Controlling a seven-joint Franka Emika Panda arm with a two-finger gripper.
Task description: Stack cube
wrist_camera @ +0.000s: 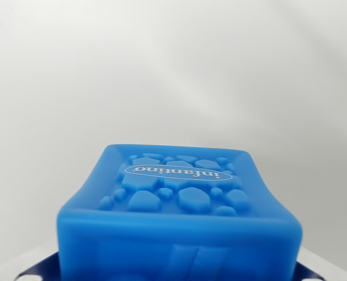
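your wrist camera looks out over a blue cube [179, 216] that fills the lower half of the picture, from about eight o'clock round to four o'clock, with its nearest edge blurred and very close to the lens. its upper face tilts away from you toward twelve o'clock and carries raised pebble-like bumps around a white oval with lettering that reads upside down as "infantino". the sides of the cube bow inward a little, so the near corners look wider than the far edge. at seven o'clock and five o'clock, just below the cube's bottom corners, small dark blue and pale grey parts of the gripper [179, 276] peek into the picture, touching or just beside the cube; you cannot tell from this view whether the jaws are clamped on it or standing apart. everything above and around the cube is a plain, softly lit white surface [173, 70].
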